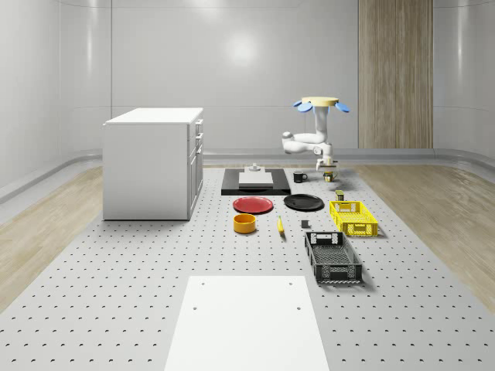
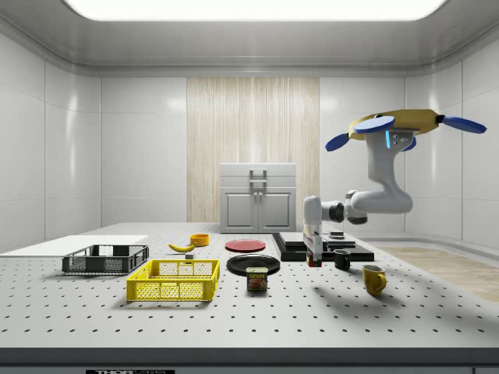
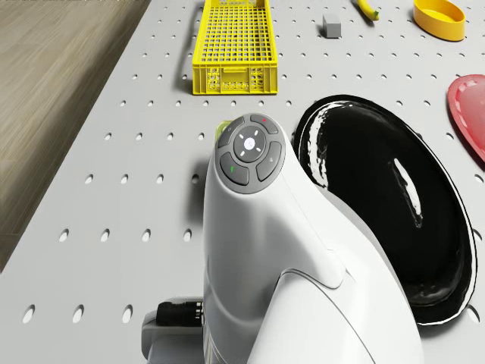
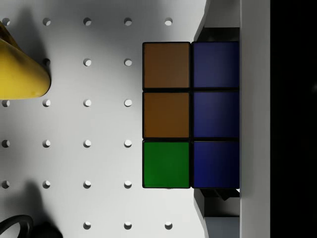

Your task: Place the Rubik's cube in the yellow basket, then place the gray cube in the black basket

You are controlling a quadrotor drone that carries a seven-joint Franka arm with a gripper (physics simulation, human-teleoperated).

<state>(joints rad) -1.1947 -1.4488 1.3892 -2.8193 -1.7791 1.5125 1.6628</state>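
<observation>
- The drone (image 2: 401, 125) hovers above the table's (image 1: 116, 294) far end, beyond the black plate (image 1: 303, 202).
- Its jaws (image 2: 314, 261) hang just over the table, closed on the Rubik's cube (image 4: 190, 115).
- The yellow basket (image 1: 353, 217) sits nearer, then the black basket (image 1: 332, 258).
- The gray cube (image 3: 331, 25) lies between the yellow basket and the banana (image 3: 367, 7).

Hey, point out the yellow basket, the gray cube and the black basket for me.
yellow basket (image 1: 354, 217): whole-scene view, on its mesh side wall.
gray cube (image 3: 331, 25): drone view, on its top face.
black basket (image 1: 333, 258): whole-scene view, on its mesh wall.
</observation>
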